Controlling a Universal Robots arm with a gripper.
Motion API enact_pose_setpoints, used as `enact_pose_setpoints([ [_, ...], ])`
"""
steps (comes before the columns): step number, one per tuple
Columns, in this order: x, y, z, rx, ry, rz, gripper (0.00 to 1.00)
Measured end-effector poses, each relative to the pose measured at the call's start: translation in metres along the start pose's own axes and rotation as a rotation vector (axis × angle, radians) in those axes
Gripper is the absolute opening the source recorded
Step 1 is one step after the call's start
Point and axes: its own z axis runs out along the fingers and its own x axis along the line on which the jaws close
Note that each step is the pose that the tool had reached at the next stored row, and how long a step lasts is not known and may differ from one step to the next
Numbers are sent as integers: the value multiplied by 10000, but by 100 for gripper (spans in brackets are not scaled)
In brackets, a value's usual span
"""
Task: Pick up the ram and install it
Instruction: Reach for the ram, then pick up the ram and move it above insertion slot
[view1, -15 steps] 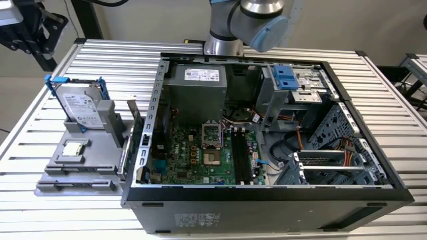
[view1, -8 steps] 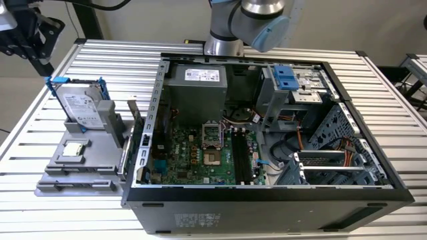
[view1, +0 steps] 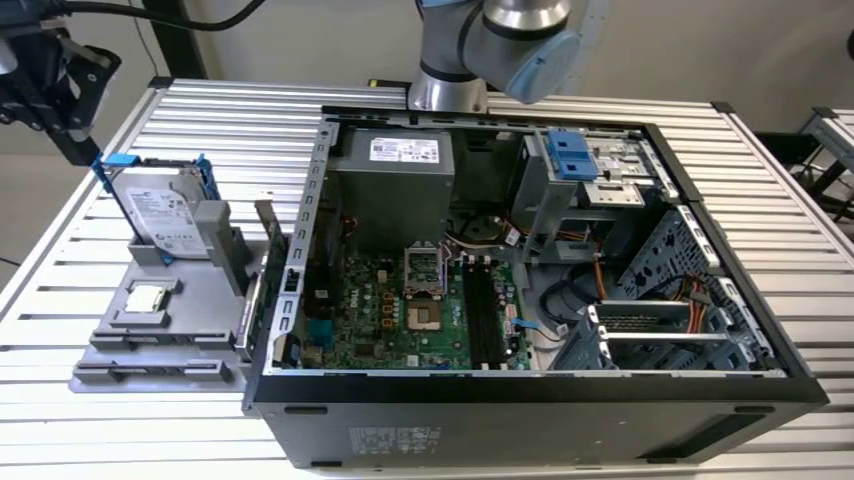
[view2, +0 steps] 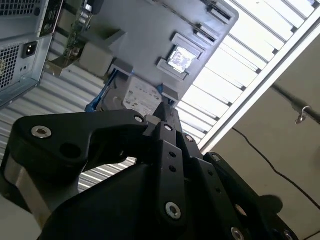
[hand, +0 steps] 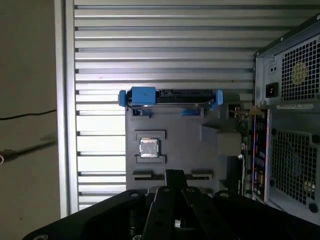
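My gripper (view1: 83, 150) hangs above the grey parts holder at the exterior view's left. In both wrist views its black fingers meet at the tips (hand: 172, 174) (view2: 167, 111), shut with nothing showing between them. The ram is hidden: I cannot make it out on the holder or in the gripper. Long dark memory slots (view1: 483, 315) run along the green motherboard (view1: 387, 320) inside the open computer case (view1: 534, 390). No stick sits in them.
A silver hard drive in a blue frame (view1: 167, 215) (hand: 170, 96) stands upright at the holder's far end. A small square processor chip (view1: 147, 297) (hand: 149, 147) lies on the holder. The ribbed table's edge (hand: 65, 125) runs close beside the holder.
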Motion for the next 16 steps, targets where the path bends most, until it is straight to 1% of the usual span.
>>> enact_pose_setpoints([
  [4,-2,-100,-5,0,1,-1,0],
  [10,-6,-302,-13,0,0,-1,0],
  [16,-10,-472,-20,0,6,0,0],
])
